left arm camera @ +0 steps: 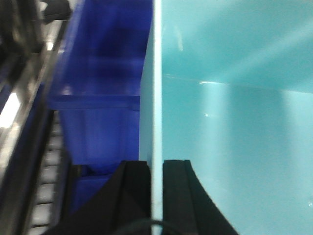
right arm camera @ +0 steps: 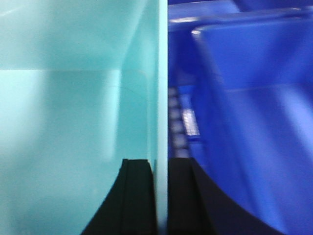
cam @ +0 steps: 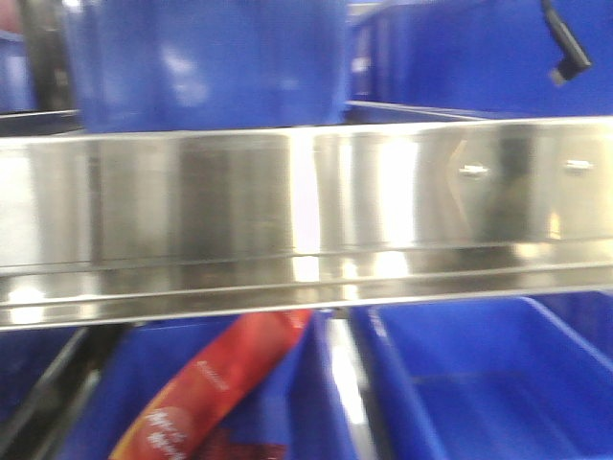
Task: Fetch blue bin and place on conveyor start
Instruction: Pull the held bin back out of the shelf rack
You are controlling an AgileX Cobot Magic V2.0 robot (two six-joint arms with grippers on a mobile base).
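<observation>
A: Progress check?

B: The grasp looks complete. The left gripper (left arm camera: 156, 165) pinches one wall of the blue bin (left arm camera: 234, 127), one finger inside and one outside. The right gripper (right arm camera: 162, 164) clamps the opposite wall the same way. The bin sits between the arms, beside dark blue crates (left arm camera: 102, 73). The front view shows the stainless shelf (cam: 287, 201), blue crates and a red package. The conveyor start is not in view, so carry and set-down remain.

A: Orientation?

B: The mouth faces the wrist cameras, judged upward. The gripped walls lie to the robot's left and right. Whether that span is the long axis cannot be told.
</observation>
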